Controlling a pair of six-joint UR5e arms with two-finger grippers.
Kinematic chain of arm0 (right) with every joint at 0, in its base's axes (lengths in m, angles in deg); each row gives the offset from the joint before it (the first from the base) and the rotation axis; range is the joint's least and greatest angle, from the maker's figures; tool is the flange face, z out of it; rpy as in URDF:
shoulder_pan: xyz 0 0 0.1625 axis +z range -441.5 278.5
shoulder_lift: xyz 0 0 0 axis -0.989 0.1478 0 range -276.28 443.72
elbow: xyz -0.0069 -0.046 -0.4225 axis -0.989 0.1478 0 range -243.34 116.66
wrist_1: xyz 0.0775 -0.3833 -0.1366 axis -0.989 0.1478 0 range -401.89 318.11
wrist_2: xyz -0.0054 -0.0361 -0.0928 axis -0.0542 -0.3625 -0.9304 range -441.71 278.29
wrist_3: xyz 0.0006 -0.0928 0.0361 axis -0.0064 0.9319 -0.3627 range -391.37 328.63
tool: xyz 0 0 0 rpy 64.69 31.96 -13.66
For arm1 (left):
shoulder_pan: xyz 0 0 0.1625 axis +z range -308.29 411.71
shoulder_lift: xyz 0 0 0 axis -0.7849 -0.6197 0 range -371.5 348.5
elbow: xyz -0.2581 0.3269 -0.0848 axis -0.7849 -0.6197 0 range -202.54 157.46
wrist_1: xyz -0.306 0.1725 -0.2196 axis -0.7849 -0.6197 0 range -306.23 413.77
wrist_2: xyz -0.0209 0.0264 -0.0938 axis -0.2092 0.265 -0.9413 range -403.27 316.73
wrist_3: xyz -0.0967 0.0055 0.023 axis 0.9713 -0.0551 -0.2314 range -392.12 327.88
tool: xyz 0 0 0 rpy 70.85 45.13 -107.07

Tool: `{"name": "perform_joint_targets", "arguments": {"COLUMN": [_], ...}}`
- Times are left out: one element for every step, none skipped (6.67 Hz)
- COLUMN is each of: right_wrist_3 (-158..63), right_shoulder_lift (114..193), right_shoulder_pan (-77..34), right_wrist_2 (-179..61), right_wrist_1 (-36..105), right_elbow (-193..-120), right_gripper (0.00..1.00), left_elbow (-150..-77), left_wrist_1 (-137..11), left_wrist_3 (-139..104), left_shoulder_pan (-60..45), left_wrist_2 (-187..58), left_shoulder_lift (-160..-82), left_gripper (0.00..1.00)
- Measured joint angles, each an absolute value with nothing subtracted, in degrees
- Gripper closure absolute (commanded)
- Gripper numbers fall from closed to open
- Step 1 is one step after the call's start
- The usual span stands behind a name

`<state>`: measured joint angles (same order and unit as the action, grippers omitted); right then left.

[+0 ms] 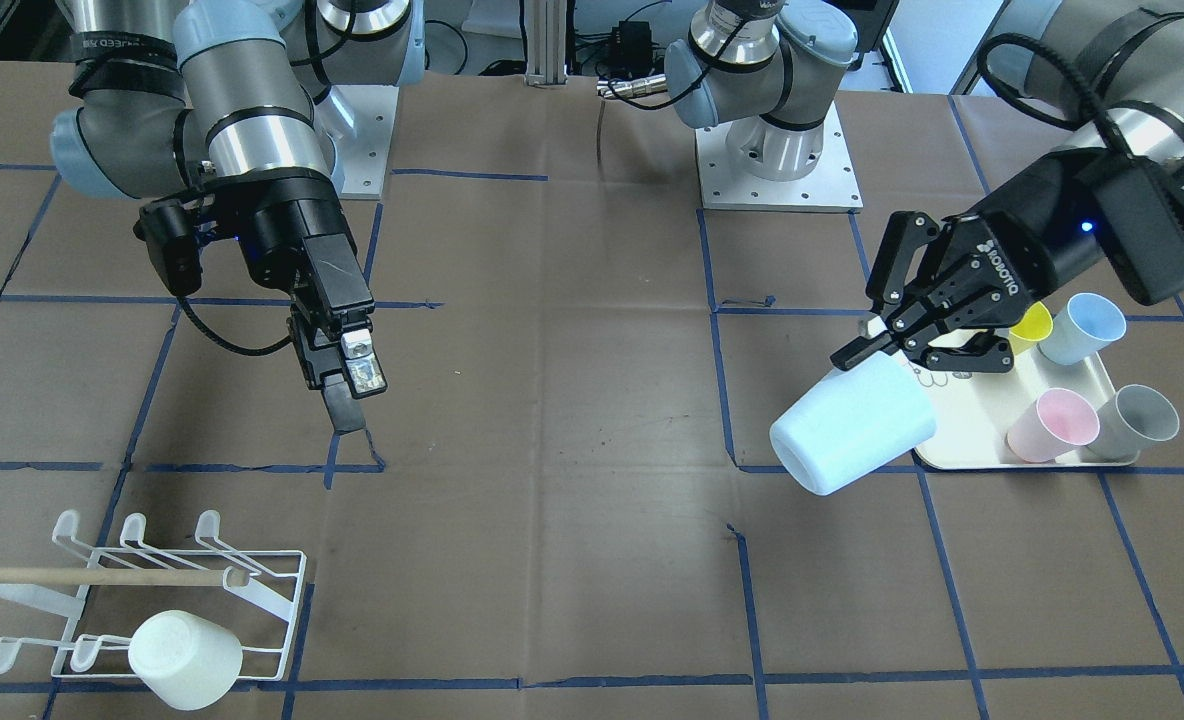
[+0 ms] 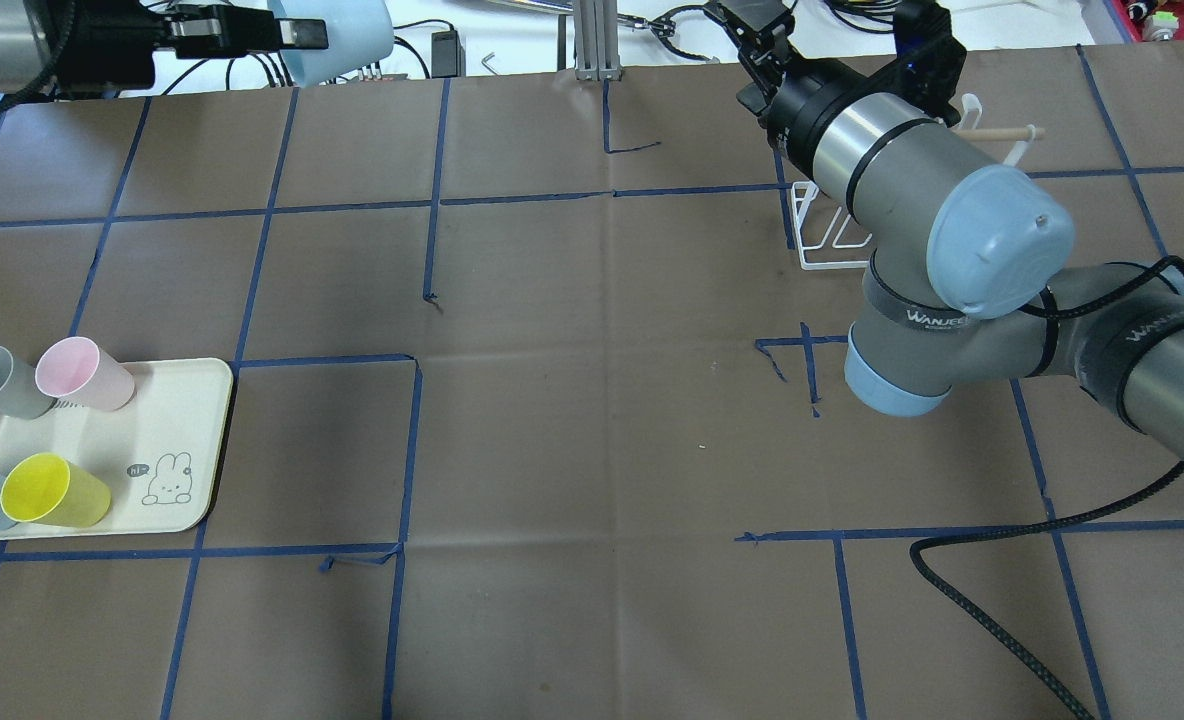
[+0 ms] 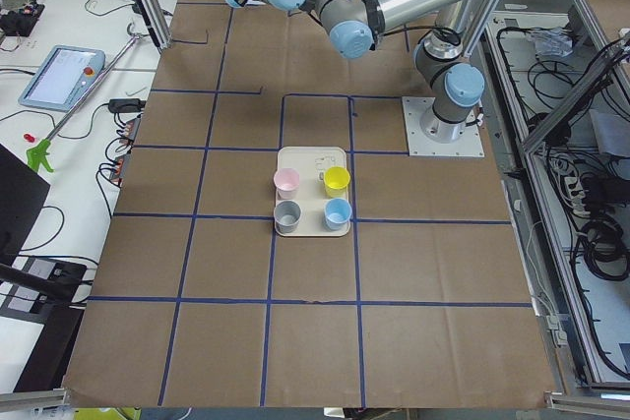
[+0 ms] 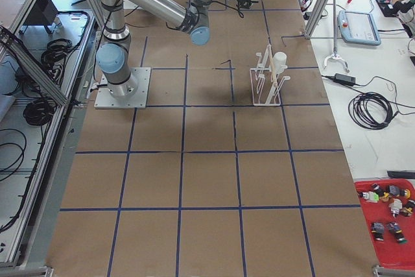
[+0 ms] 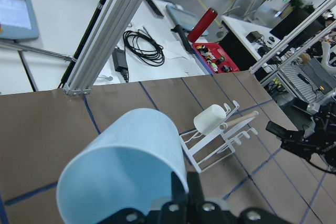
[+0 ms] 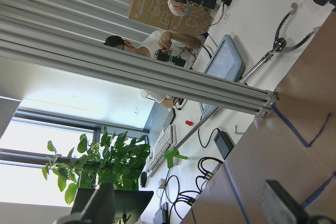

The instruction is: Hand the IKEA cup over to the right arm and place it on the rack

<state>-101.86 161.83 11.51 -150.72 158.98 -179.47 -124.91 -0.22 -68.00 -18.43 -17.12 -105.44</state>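
The IKEA cup (image 1: 852,425), pale blue, hangs tilted above the table beside the tray, its rim pinched by my left gripper (image 1: 887,345), which is shut on it. The left wrist view shows the cup (image 5: 126,171) close up, mouth toward the camera. My right gripper (image 1: 352,395) hovers over the table far from the cup. Its fingers (image 6: 102,205) stand wide apart with nothing between them, so it is open. The white wire rack (image 1: 272,600) with a wooden dowel sits at the table's near corner and carries one white cup (image 1: 185,658). The right arm hides part of the rack (image 2: 832,240) from overhead.
A cream tray (image 1: 962,445) with a bunny drawing holds yellow (image 1: 1032,325), light blue (image 1: 1087,325), pink (image 1: 1052,425) and grey (image 1: 1137,420) cups. Blue tape lines grid the brown table. People sit at desks beyond the near edge.
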Motion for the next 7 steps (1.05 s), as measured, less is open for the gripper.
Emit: {"name": "perform_joint_targets", "arguments": {"right_wrist_3": [-106.85, -110.57, -115.36, -120.23, -123.76, -125.78, -127.23], "right_shoulder_lift": [161.79, 161.72, 161.62, 161.52, 161.46, 161.4, 161.3], "right_shoulder_pan": [12.2, 13.0, 13.76, 14.22, 14.71, 15.53, 16.37], "right_wrist_2": [-149.13, -148.27, -147.13, -145.82, -145.36, -145.55, -145.75], "right_wrist_1": [158.95, 158.94, 158.92, 158.86, 158.69, 158.41, 158.24], "right_elbow": [-179.5, -179.52, -179.52, -179.63, -179.87, -180.07, -180.11], "right_gripper": [0.0, 0.0, 0.0, 0.0, 0.0, 0.0, 0.01], "left_elbow": [-129.06, -132.2, -134.17, -135.22, -136.46, -138.18, -139.97], "left_wrist_1": [8.27, 15.56, 22.52, 28.67, 35.11, 40.83, 44.76], "left_wrist_3": [-68.14, -68.08, -66.95, -64.01, -59.34, -55.17, -52.72], "left_shoulder_pan": [-19.13, -20.16, -21.97, -23.89, -25.52, -26.37, -26.79], "left_wrist_2": [-18.95, -20.04, -20.3, -20.12, -19.82, -19.64, -19.57], "left_shoulder_lift": [-105.75, -106.36, -107.63, -108.61, -109.11, -109.26, -109.18], "left_gripper": [1.0, 1.0, 1.0, 1.0, 0.99, 0.99, 0.99]}}
